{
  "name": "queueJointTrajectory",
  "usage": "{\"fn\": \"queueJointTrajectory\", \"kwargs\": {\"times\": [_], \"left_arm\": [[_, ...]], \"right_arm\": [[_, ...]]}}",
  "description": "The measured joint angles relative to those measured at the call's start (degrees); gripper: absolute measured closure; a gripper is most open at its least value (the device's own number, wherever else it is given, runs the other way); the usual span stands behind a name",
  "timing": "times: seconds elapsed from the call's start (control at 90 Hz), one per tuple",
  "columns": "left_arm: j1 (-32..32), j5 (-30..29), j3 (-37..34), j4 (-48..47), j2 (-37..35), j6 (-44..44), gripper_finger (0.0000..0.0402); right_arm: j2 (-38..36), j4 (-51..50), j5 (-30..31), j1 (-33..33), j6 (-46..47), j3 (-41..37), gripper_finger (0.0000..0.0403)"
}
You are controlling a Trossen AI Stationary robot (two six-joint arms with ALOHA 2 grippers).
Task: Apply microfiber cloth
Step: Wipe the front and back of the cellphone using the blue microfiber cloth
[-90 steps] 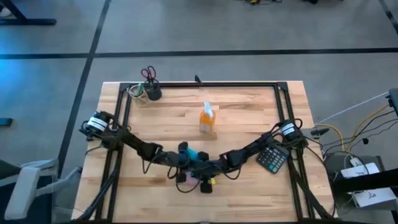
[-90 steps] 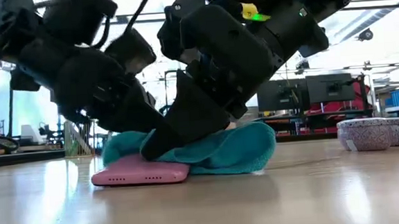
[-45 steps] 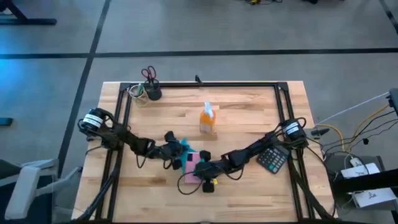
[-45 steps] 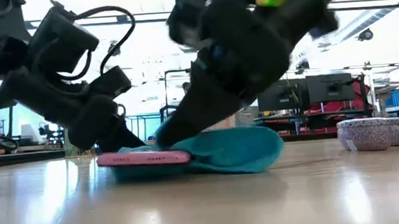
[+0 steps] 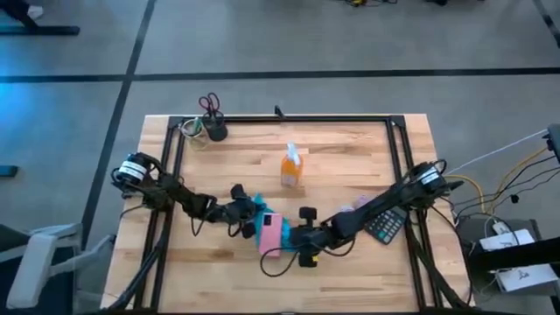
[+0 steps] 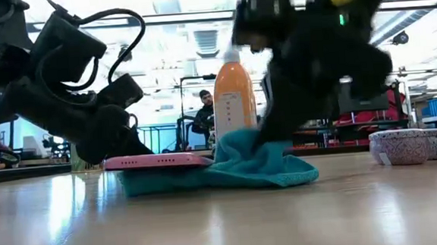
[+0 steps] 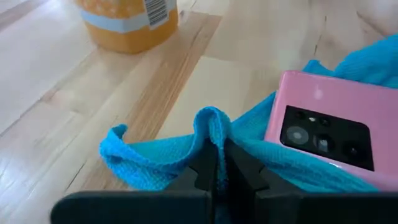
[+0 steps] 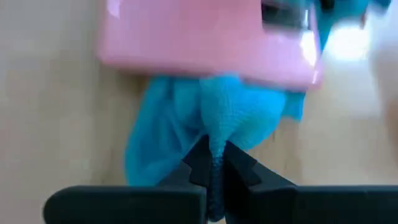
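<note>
basically both grippers, left gripper and right gripper, are pinching opposite ends of the turquoise microfiber cloth, which is lying under the pink phone.

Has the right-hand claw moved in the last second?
Yes. The right gripper, pinching the microfiber cloth, has swung rightward in the high view, toward the calculator.

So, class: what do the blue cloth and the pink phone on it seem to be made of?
Blue cloth: soft woven fabric, matte; it folds and bunches where the left pincer pinches it. Pink phone: rigid, smooth, slightly glossy shell, probably plastic or coated glass; it catches highlights and keeps flat edges.
</note>
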Motion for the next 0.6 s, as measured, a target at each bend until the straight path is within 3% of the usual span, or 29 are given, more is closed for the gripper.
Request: {"fn": "queueJointTrajectory", "kwargs": {"times": [0.133,0.289,0.467,0.6], "left_arm": [[-0.1,1.1,0.1,-0.1,0.0,-0.1,0.0402],[-0.3,1.8,-0.6,-0.4,0.0,-0.2,0.0402],[-0.4,3.3,-1.6,-0.6,-0.1,-0.2,0.0402],[-0.5,3.7,-2.3,-0.5,-0.1,-0.2,0.0402]], "right_arm": [[3.1,5.3,-3.6,-0.3,1.6,1.2,0.0403],[2.7,-3.1,-5.1,-0.3,0.3,4.2,0.0393],[0.5,-15.2,-6.4,0.3,-4.2,12.1,0.0324],[1.2,-10.4,-4.8,2.2,-13.8,14.0,0.0263]]}}
